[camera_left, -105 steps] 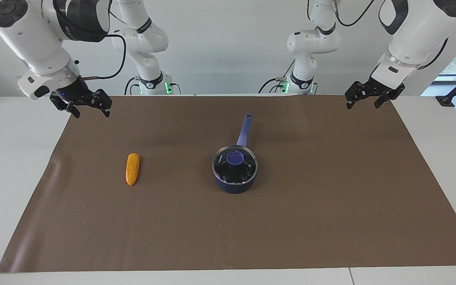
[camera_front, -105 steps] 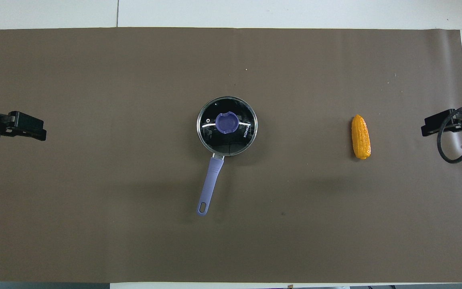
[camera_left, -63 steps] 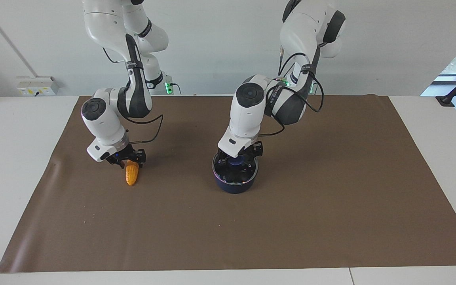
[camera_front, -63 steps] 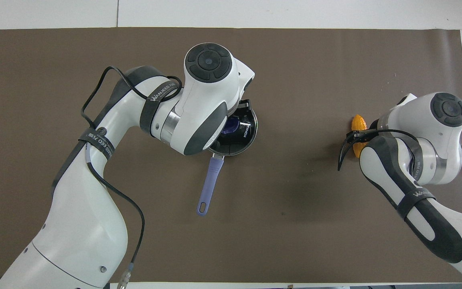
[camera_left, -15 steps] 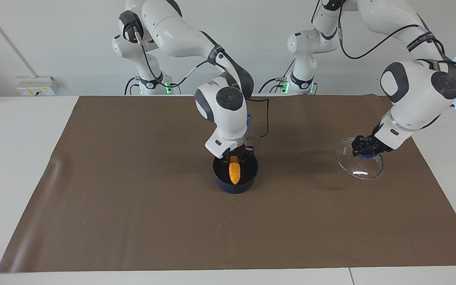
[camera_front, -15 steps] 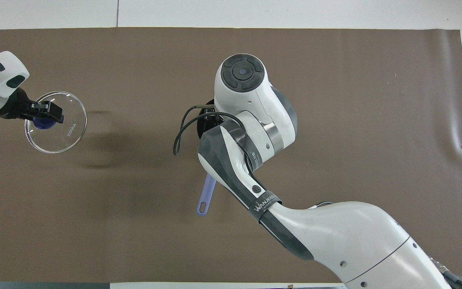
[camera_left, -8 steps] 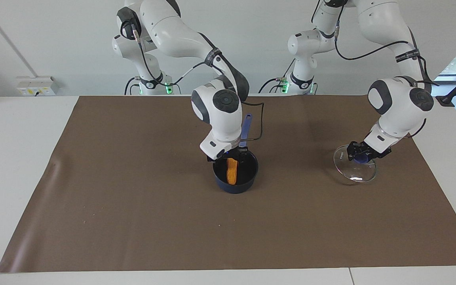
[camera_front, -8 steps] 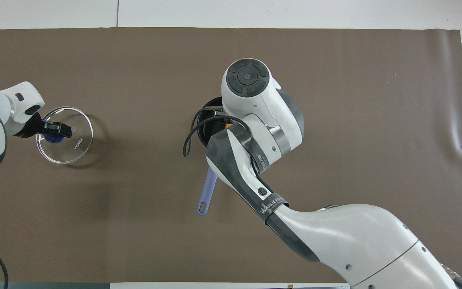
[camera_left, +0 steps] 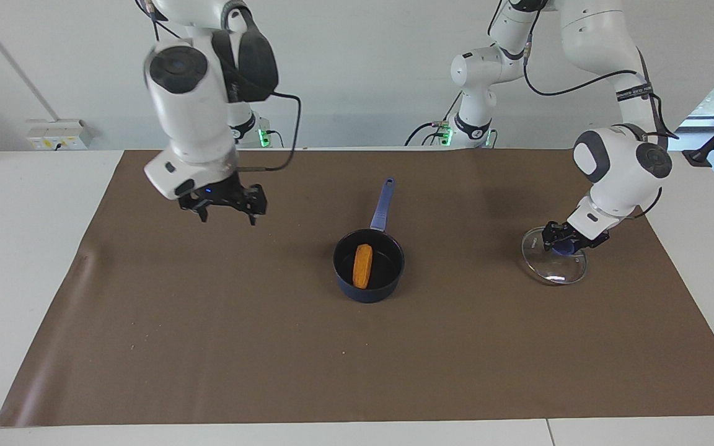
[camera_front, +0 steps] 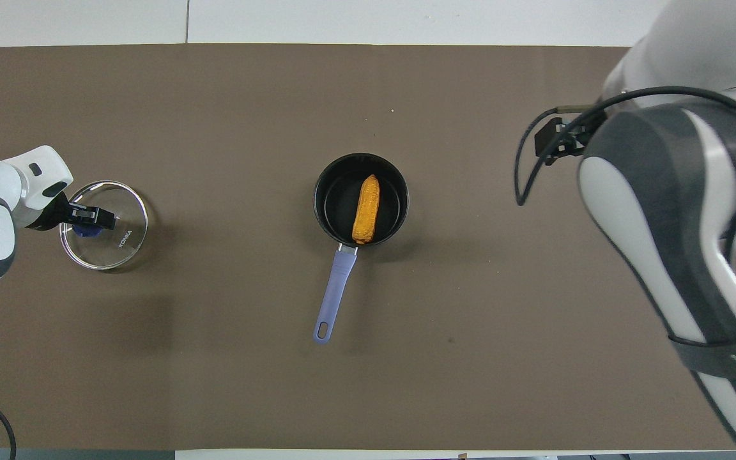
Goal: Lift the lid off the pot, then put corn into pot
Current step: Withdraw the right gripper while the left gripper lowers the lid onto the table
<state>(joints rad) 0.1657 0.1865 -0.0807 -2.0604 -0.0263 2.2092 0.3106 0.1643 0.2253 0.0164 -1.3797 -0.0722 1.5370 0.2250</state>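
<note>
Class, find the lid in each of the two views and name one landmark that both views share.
Facing view: the lid lies at the picture's right, on the mat.
Overhead view: the lid lies at the picture's left edge.
Shared landmark: the pot at mid-table, corn inside.

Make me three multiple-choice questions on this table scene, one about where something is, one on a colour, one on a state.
1. Where is the corn?
A. on the mat
B. in the pot
C. in the right tool

2. What colour is the pot's handle?
A. red
B. blue
C. green

3. What is the left tool doing?
A. hanging open over the pot
B. gripping the corn
C. shut on the lid knob

Answers:
1 B, the cob lies inside the pot.
2 B, the handle is blue.
3 C, its fingers close on the knob, lid at the mat.
</note>
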